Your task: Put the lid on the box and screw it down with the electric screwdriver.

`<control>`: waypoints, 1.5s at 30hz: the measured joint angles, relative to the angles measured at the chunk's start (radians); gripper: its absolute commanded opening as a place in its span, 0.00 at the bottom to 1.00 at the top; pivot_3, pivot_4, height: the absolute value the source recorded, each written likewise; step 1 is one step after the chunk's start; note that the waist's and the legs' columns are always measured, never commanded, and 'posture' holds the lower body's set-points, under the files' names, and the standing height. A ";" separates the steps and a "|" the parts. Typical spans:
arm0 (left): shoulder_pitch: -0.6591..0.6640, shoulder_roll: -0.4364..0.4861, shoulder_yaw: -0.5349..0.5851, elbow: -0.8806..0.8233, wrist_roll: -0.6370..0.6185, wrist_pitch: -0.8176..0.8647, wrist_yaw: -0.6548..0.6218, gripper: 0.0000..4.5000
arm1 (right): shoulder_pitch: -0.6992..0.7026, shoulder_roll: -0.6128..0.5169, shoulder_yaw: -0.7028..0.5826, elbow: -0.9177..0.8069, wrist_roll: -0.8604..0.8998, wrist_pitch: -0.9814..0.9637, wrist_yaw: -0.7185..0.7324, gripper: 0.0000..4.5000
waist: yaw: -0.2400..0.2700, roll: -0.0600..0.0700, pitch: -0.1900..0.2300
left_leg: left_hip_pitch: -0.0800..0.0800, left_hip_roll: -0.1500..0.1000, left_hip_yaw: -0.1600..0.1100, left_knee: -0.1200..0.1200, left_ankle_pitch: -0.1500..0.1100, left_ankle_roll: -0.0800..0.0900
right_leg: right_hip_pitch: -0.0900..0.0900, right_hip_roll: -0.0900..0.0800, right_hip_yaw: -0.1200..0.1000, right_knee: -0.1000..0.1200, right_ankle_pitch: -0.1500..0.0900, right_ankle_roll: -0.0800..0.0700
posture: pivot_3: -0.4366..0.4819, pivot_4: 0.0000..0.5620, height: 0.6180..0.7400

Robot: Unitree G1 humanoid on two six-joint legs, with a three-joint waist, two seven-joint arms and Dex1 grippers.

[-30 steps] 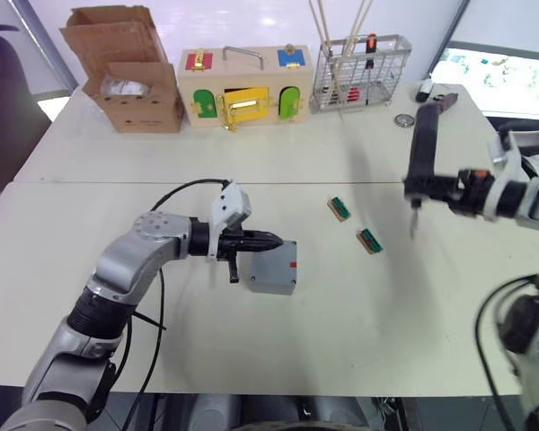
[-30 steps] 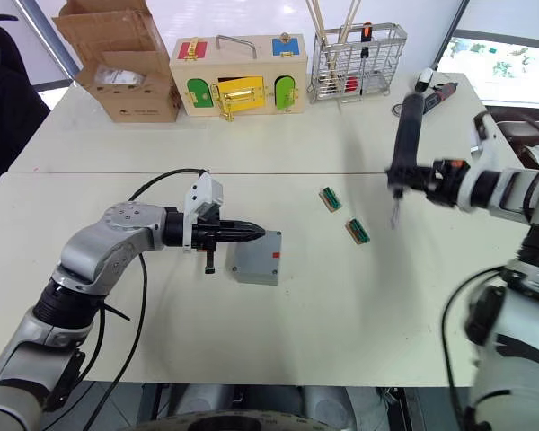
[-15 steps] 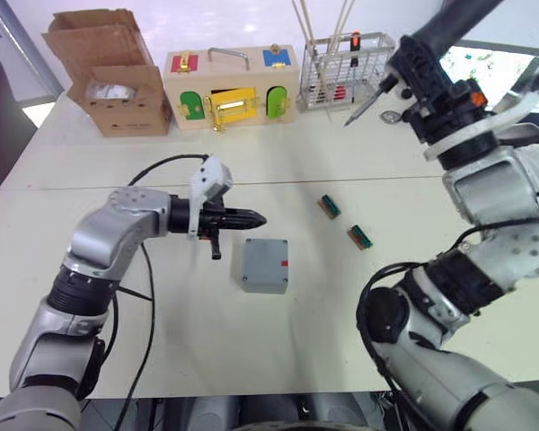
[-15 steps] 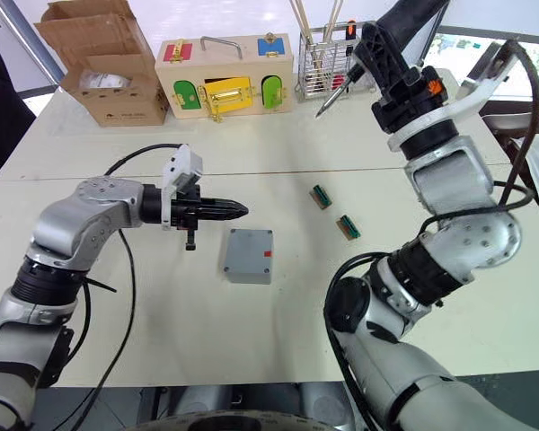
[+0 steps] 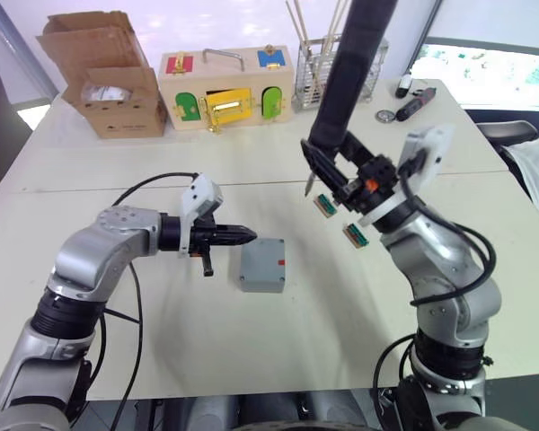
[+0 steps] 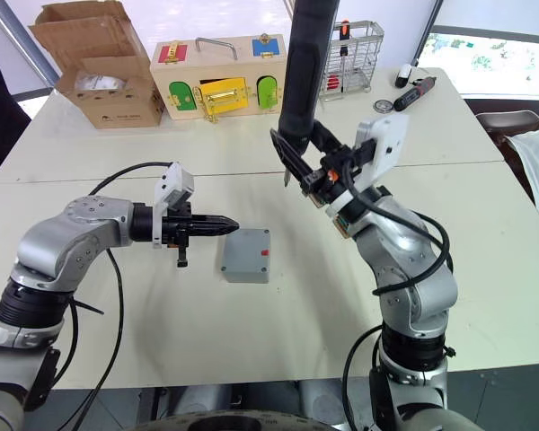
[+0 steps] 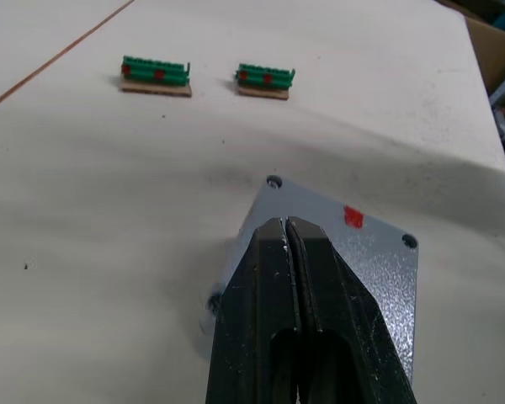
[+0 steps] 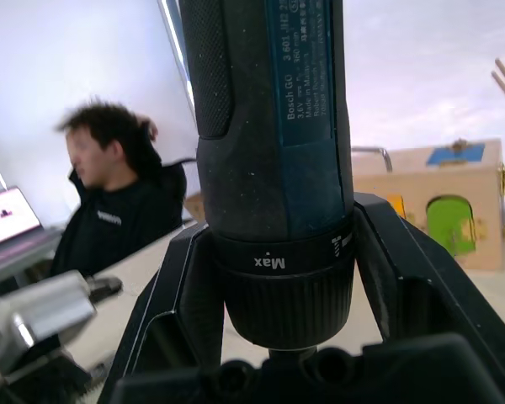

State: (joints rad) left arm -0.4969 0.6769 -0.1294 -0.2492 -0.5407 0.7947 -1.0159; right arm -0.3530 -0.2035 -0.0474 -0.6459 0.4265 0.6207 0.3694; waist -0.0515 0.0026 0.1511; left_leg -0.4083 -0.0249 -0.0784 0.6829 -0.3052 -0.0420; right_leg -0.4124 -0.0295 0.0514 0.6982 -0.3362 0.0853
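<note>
Box (image 5: 262, 265) sits flat on the desk (image 5: 251, 359), just beyond the left end effector (image 5: 248, 235) tip, w/ the lid (image 7: 345, 244) already on top: grey plate, corner screw holes visible, small red mark facing up. In the left wrist view the fingers (image 7: 273, 286) are pressed tight together, nothing between them, tips over the near edge of the lid; can't tell if they touch it. Left end effector lies roughly level, pointing toward the box.

Right end effector (image 5: 341, 175) is raised above the desk, beyond and to the right of the box, well apart from it. It's clamped around the electric screwdriver (image 5: 352, 72), fingers (image 8: 194, 286) on either side of the collar marked "Max". The tool stands near upright, body rising out of the top of the head views, thin bit (image 5: 307, 184) pointing down at the lower end. Bit hangs in the air, not over the box.

Two small green connector blocks (image 5: 325, 205) (image 5: 356, 236) lie on the desk below the right end effector, beyond the box from the left one.

Far side of desk: cardboard box (image 5: 103, 72), wooden box w/ coloured doors (image 5: 226, 88), wire basket (image 6: 349, 67), small black-and-red tool (image 5: 416, 99). A person in dark clothing (image 8: 118, 210) sits in the background of the right wrist view.
</note>
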 measured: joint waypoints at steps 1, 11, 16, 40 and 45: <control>0.006 0.000 -0.003 -0.007 0.007 -0.003 0.004 0.00 | 0.025 -0.001 0.025 -0.012 -0.010 -0.010 -0.002 0.42 | 0.002 0.000 0.000 | 0.000 0.000 0.000 0.000 0.000 0.000 | 0.000 0.000 0.000 0.000 0.000 0.000 | 0.48 0.27 1.00; 0.030 0.009 -0.081 0.000 0.101 -0.102 -0.006 0.00 | 0.126 -0.008 0.171 -0.028 -0.088 -0.119 -0.010 0.42 | 0.011 0.000 0.000 | 0.001 0.000 0.000 0.000 0.000 0.000 | 0.001 0.000 0.000 0.000 0.000 0.000 | 0.48 0.27 1.00; 0.030 0.008 -0.098 0.005 0.137 -0.148 -0.020 0.00 | 0.145 -0.001 0.216 0.034 -0.140 -0.196 -0.011 0.42 | 0.010 0.000 0.000 | 0.001 0.000 0.000 0.000 0.000 0.000 | 0.001 0.000 0.000 0.000 0.000 0.000 | 0.48 0.27 1.00; 0.040 0.009 -0.123 -0.046 0.148 -0.134 -0.020 0.00 | 0.211 0.008 0.259 0.104 -0.214 -0.299 -0.006 0.42 | 0.010 0.000 0.000 | 0.001 0.000 -0.001 0.000 -0.001 0.002 | 0.002 0.000 0.000 0.000 0.000 0.000 | 0.48 0.27 1.00; 0.055 0.010 -0.121 -0.026 0.151 -0.179 -0.028 0.00 | 0.210 0.010 0.261 0.129 -0.220 -0.318 -0.003 0.42 | 0.010 0.000 0.000 | 0.002 0.000 -0.001 0.000 -0.001 0.002 | 0.003 0.000 0.000 0.000 0.000 0.000 | 0.48 0.27 1.00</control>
State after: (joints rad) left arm -0.4418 0.6870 -0.2507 -0.2750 -0.3901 0.6153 -1.0439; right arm -0.1429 -0.1931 0.2131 -0.5169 0.2063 0.3026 0.3664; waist -0.0412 0.0023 0.1511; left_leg -0.4059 -0.0249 -0.0792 0.6832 -0.3066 -0.0396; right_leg -0.4095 -0.0292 0.0510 0.6979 -0.3362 0.0853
